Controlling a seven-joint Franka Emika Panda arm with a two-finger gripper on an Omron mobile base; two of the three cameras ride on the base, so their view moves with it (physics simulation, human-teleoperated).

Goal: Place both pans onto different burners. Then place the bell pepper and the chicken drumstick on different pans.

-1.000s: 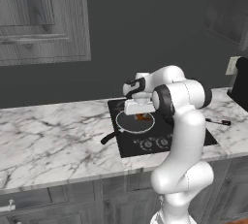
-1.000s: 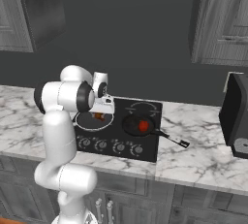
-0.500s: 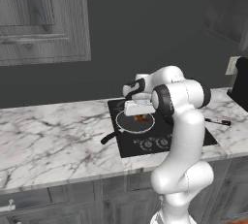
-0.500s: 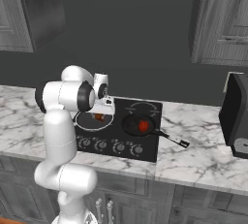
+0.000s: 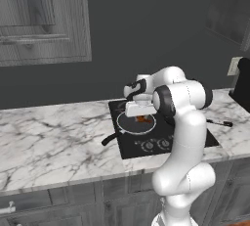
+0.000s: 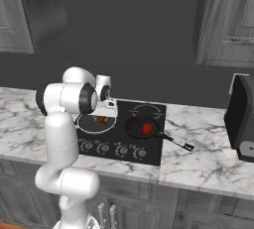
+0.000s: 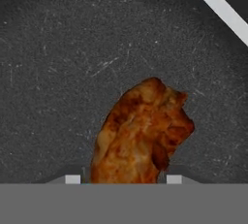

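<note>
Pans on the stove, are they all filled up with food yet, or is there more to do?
Nearly finished. Both pans sit on separate burners: the dark pan holds the bell pepper, and the pale-rimmed pan holds the chicken drumstick. The gripper hangs right over the drumstick, fingers either side of it. What's left looks like letting go fully and lifting away.

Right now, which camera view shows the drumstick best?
The hand view: the drumstick is large and sharp there, lying on the dark floor of a pan. In the left base view it is a small orange-brown spot below the end effector. In the right base view it is a tiny spot beside the arm.
</note>
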